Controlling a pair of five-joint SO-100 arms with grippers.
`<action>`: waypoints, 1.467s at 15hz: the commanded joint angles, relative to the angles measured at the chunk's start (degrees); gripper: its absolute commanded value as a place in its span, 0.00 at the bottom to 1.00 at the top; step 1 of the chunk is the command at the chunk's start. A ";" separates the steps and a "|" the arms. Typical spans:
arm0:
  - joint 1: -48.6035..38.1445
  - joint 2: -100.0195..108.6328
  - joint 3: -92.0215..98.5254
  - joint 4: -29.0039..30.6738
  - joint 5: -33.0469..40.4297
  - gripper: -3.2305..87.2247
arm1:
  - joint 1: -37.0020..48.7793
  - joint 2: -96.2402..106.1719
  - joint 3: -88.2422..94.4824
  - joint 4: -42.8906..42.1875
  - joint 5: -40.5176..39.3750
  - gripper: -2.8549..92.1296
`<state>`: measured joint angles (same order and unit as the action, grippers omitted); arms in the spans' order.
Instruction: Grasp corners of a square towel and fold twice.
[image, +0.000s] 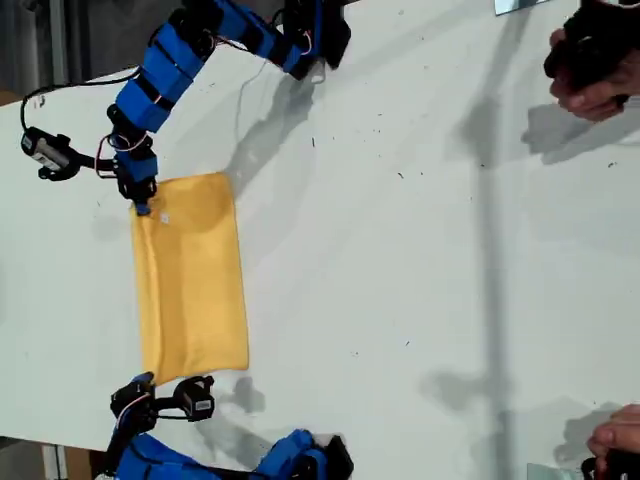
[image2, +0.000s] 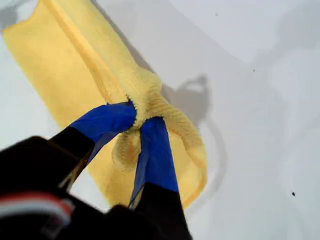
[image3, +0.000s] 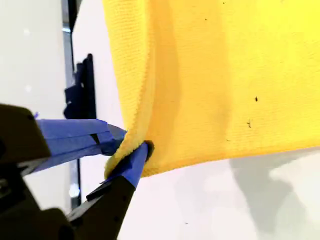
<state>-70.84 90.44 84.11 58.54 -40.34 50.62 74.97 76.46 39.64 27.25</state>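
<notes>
My first gripper (image2: 136, 122) has its blue jaws pinched on a bunched corner of the square towel (image: 190, 280); my second gripper (image3: 131, 149) clamps another corner. No writing is legible. The towel lies folded on the white table (image: 420, 250), toward the exterior view's left.

Bright even light, soft shadows on table (image: 420, 250); wrist foregrounds perhaps blurred.

Yellow-orange square towel (image: 190, 280), folded into a narrow rectangle, flat on white table (image: 420, 250), corners pinched.
</notes>
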 joint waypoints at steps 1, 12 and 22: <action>-2.81 -7.29 -4.13 -4.31 0.62 0.01 | 3.08 -10.55 -9.14 -1.67 0.44 0.03; 8.35 14.50 25.93 -7.56 -6.59 0.01 | -0.26 10.72 16.88 -1.76 3.43 0.03; 9.67 17.49 30.41 -8.88 -9.32 0.01 | -5.45 -1.14 10.72 0.18 12.66 0.03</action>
<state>-62.40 105.82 116.19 49.39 -48.78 44.82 72.60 90.97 39.29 37.79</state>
